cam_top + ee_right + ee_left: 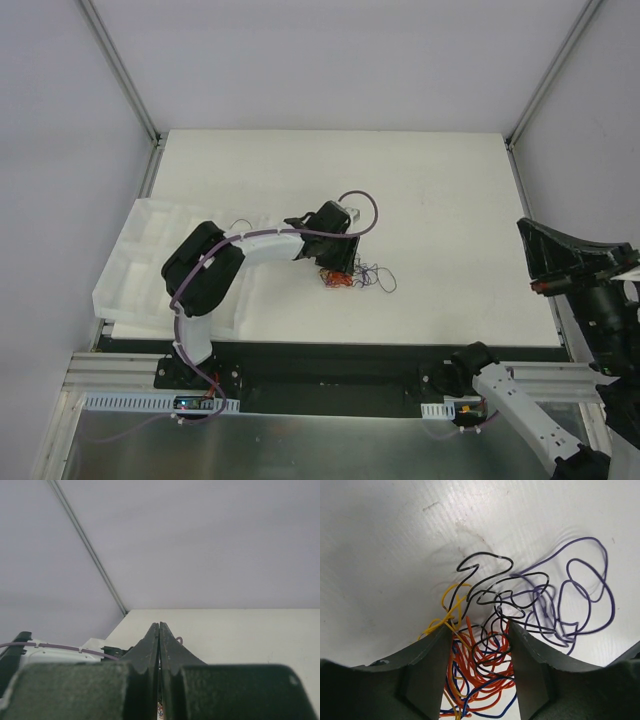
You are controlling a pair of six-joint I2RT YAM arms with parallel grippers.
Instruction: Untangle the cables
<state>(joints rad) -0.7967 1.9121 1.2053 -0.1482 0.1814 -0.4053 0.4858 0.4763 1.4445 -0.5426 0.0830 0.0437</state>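
Note:
The cables (354,277) lie as a small multicoloured knot on the white table, just right of centre. In the left wrist view the knot (485,652) shows orange, blue and yellow wires, with black curls (485,575) and loose purple loops (582,595) spreading to the right. My left gripper (338,266) is low over the knot; its jaws (479,630) stand open with the orange wires between the fingers. My right gripper (530,240) is raised at the table's right edge, far from the knot; in its wrist view the gripper (159,627) is shut and empty.
A white foam tray (135,260) lies at the table's left edge, beside the left arm's elbow. Metal frame posts (120,70) stand at the back corners. Grey walls enclose the table on three sides.

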